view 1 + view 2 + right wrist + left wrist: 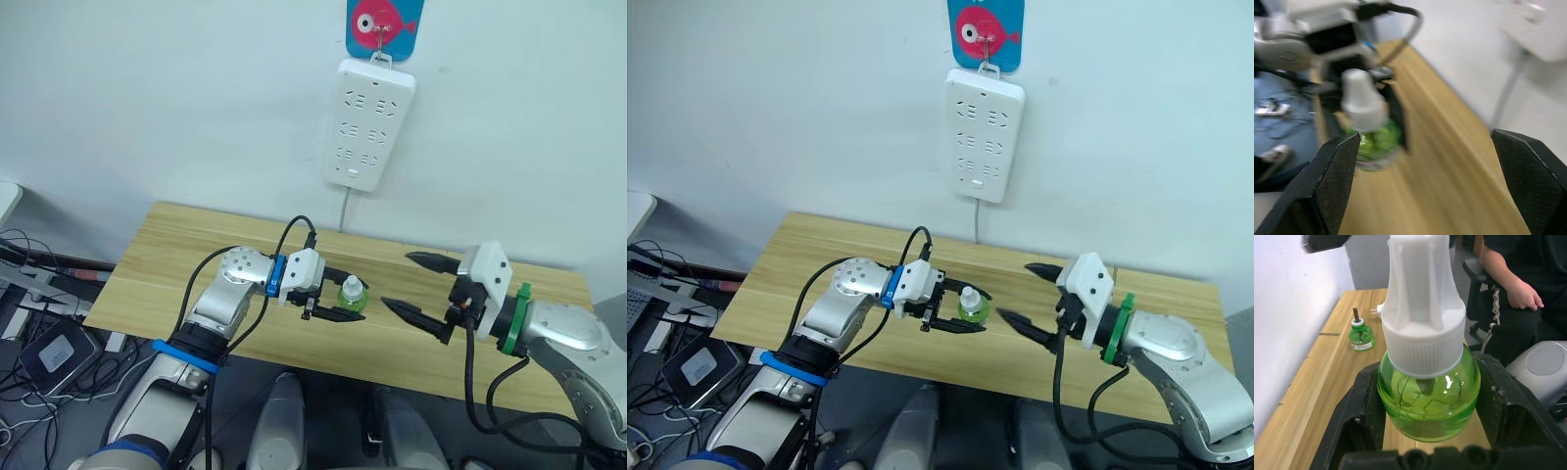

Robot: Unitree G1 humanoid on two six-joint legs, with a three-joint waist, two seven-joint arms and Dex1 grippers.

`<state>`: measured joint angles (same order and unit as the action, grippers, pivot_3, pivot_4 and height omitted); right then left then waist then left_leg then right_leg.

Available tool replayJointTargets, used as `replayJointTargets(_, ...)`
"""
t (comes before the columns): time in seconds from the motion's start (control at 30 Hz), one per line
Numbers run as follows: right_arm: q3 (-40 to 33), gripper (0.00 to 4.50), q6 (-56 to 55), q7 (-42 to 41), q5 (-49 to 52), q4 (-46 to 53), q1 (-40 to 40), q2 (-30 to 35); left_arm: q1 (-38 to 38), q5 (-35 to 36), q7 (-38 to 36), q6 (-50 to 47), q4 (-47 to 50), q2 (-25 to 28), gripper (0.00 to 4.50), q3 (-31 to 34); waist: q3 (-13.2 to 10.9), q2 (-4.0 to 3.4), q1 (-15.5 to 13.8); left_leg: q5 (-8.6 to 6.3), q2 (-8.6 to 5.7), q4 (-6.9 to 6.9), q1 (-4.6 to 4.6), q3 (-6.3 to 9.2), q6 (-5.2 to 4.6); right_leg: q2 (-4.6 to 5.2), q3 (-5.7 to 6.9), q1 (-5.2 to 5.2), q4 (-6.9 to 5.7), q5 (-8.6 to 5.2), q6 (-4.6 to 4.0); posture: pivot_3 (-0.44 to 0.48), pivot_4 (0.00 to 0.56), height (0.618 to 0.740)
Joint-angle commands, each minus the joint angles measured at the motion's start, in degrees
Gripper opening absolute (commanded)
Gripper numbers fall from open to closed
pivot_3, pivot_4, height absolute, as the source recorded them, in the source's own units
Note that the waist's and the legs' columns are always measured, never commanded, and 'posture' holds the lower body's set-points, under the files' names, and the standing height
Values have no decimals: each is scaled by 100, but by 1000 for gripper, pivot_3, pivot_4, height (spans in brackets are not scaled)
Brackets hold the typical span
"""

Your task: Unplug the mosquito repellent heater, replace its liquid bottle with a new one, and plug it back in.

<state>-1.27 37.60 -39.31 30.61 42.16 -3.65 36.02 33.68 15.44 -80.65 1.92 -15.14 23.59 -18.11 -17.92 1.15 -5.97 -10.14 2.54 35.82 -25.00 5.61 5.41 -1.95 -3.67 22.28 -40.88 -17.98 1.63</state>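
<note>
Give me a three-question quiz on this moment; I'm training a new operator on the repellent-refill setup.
1. True or false: the left tool grips a green capped bottle.
2. The right tool is: A) open, holding nothing; B) shut on the bottle; C) touching the power strip.
3. What stands farther along the table in the left wrist view?

Key: 1 true. 2 A. 3 A small green uncapped bottle with a bare wick, upright.
</note>
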Motion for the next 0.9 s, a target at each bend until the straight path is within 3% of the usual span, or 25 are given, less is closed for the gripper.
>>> replayJointTargets(0.03, 575, 4431, -33, 224, -125, 103, -256, -272, 75, 13, -17, 108, 135, -70, 2258, 51, 8, 1, 2, 0, -1, 1, 0, 0, 0, 0, 0, 0, 0, 0, 0, 237, 208, 740)
replayJointTargets(0.17, 1206, 4431, -131, 644, -573, -277, -745, -829, 98, 4, -15, 107, 134, -93, 2258, 55, 19, 5, 17, 1, -1, 3, 0, 0, 1, 0, -1, 0, 0, -12, 21, 240, 212, 740)
replayJointTargets(0.33, 1419, 4431, -397, 977, -1123, -817, -1047, -1148, 37, -5, -17, 87, 203, -82, 2258, 45, 27, 10, 1, 1, -2, 2, -1, 1, 1, 0, 0, 0, 1, -10, 18, 244, 218, 740)
replayJointTargets(0.47, 1091, 4431, -565, 804, -1117, -850, -832, -922, 20, -9, -6, 64, 210, -73, 2258, 53, 27, 10, -10, 1, -3, 0, -2, 1, 1, 1, 1, 1, 1, -9, 16, 245, 221, 740)
replayJointTargets(0.73, 144, 4431, -434, -70, -331, -249, -66, 148, 84, -55, -32, 132, 37, -101, 2258, 97, 30, 9, 7, 0, -2, 3, 0, 0, 0, 2, 0, -1, 0, -11, 19, 226, 226, 740)
replayJointTargets(0.9, -70, 4431, 119, -53, 640, -28, -256, 40, 144, -82, -36, 207, -81, -155, 2258, 93, 33, 11, 88, 1, 4, 1, 3, 2, -1, -3, -1, -1, -3, -10, 18, 221, 228, 740)
